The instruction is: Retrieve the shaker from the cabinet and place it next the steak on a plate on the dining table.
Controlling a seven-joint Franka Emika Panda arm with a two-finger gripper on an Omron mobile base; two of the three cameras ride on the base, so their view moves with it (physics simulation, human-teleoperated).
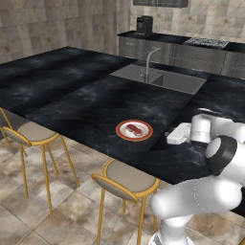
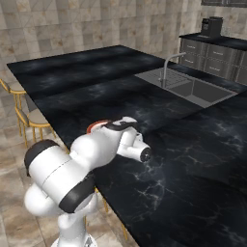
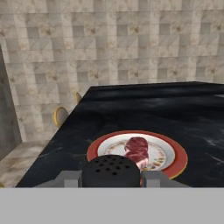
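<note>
Carrying shaker (image 3: 111, 170) pinched in your pincer (image 3: 111, 177) toward the plate (image 3: 179, 159) | next: lower it beside the steak (image 3: 137, 148); release on the surface (image 1: 91, 110)

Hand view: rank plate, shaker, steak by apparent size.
1. plate
2. shaker, though it sits right at the camera in the gripper, so nearness inflates it
3. steak

A rendered home kitchen: a black marble dining table (image 1: 72, 91) with a sink (image 1: 162, 79) and tap at 1 o'clock, stools (image 1: 127, 182) along its near edge, tiled walls, a stove (image 1: 206, 43) at 2 o'clock.
</note>
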